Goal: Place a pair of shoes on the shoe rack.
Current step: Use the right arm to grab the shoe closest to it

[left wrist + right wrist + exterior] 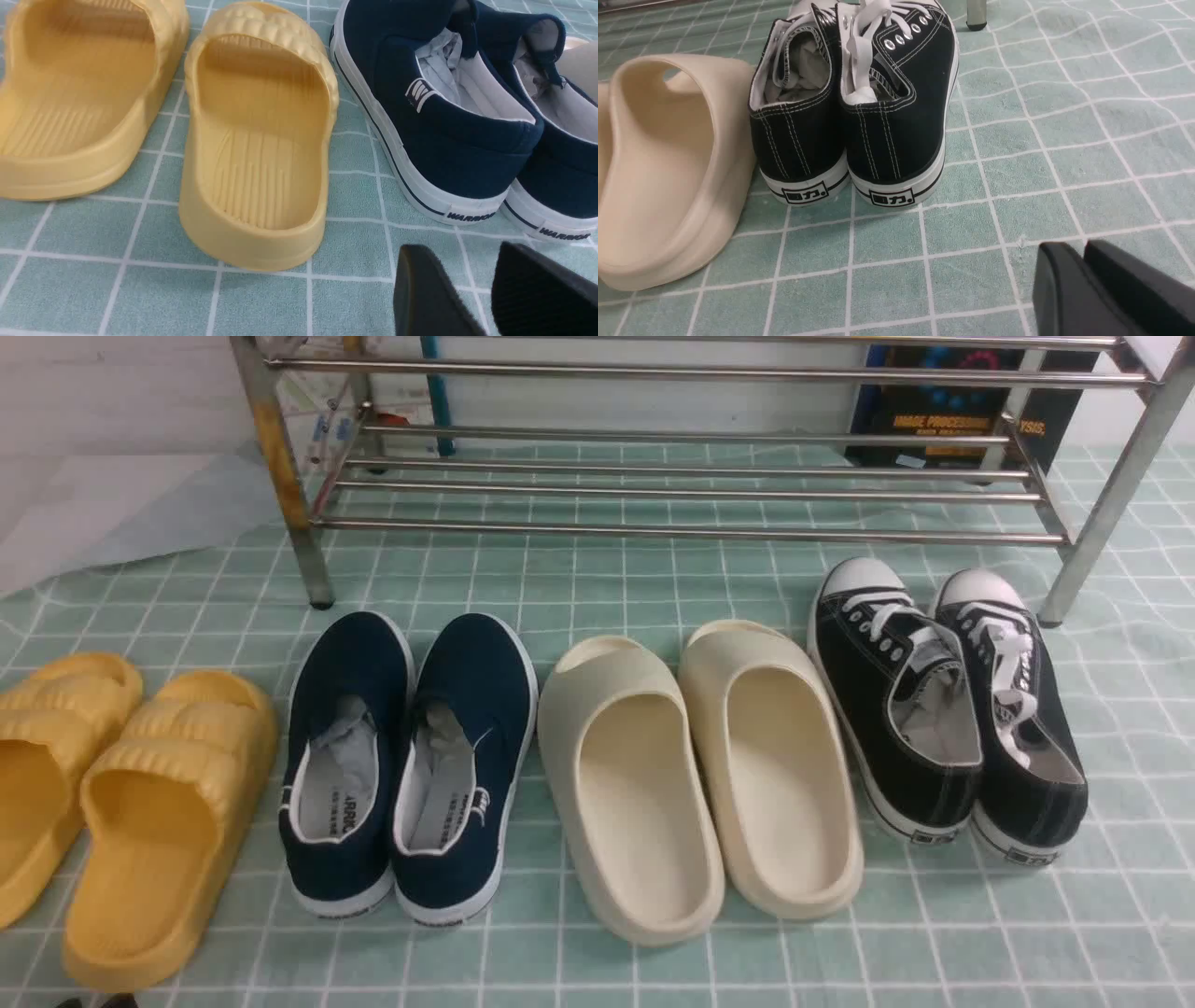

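The pair of shoes, two black canvas sneakers with white laces and toe caps, stands side by side at the right of the row: one (896, 709) and the other (1018, 728), toes toward the shoe rack (691, 532). The steel rack stands just behind the row, its left leg (280, 457) stained yellow. In the right wrist view the sneakers' heels (803, 130) (901, 116) face my right gripper (1083, 247), which hovers behind them, slightly open and empty. My left gripper (460, 249) is open over the cloth, behind the navy shoes, holding nothing.
Left of the sneakers stand cream foam slides (700, 765), navy slip-ons (411, 756) and yellow slides (140, 803), all on a green checked cloth (597, 971). A black book (952, 401) leans behind the rack. One rack leg (976, 14) stands just beyond the sneakers' toes.
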Motion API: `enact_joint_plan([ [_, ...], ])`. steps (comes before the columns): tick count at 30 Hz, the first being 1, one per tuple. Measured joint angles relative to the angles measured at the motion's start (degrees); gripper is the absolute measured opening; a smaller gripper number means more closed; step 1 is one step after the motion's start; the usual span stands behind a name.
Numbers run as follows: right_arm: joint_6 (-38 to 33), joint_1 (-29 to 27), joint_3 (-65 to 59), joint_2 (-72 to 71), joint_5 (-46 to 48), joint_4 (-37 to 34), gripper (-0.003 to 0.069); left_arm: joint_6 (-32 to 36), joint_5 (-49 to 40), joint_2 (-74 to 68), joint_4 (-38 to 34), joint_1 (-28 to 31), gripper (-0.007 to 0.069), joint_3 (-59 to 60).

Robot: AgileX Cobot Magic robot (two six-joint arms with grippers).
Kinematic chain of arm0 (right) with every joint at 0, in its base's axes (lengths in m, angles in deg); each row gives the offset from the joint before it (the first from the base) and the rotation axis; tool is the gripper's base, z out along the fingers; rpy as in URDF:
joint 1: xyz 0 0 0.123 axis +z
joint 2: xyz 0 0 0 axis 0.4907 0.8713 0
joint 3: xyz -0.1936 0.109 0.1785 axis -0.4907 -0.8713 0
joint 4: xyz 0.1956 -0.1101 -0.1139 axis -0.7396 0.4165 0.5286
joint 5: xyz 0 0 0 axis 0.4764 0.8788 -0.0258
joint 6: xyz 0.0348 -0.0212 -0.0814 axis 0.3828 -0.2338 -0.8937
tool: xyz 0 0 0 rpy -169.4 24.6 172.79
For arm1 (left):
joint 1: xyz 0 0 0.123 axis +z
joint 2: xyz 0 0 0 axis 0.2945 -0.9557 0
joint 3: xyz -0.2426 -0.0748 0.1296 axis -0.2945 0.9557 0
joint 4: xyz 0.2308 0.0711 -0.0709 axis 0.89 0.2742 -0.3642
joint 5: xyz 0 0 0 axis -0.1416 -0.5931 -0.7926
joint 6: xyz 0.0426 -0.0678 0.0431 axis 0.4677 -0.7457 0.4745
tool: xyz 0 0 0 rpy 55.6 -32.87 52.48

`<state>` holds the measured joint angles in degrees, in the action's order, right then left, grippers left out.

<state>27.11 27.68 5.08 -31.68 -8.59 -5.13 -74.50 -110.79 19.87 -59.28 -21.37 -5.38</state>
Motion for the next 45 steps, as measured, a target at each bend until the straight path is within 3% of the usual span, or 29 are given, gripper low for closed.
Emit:
enact_joint_plan([
  [14,0.00,0.00,0.00,0.00,0.00,0.30,0.0121,0.00,0.00,0.00,0.00,0.00,0.0239,0.00],
  [31,0.00,0.00,-0.11,0.00,-1.87,6.01,0.0132,0.00,0.00,0.00,0.00,0.00,0.0239,0.00],
  [36,0.00,0.00,-0.69,0.00,-8.67,7.10,0.0141,0.00,0.00,0.00,0.00,0.00,0.0239,0.00],
  [40,0.97,0.00,-0.69,0.00,-26.15,9.80,0.0146,0.00,0.00,0.00,0.04,0.00,0.0239,0.00],
  [45,9.50,0.00,-0.69,0.00,-41.49,10.28,0.0151,0.00,0.00,0.00,0.04,0.00,0.0239,0.00],
])
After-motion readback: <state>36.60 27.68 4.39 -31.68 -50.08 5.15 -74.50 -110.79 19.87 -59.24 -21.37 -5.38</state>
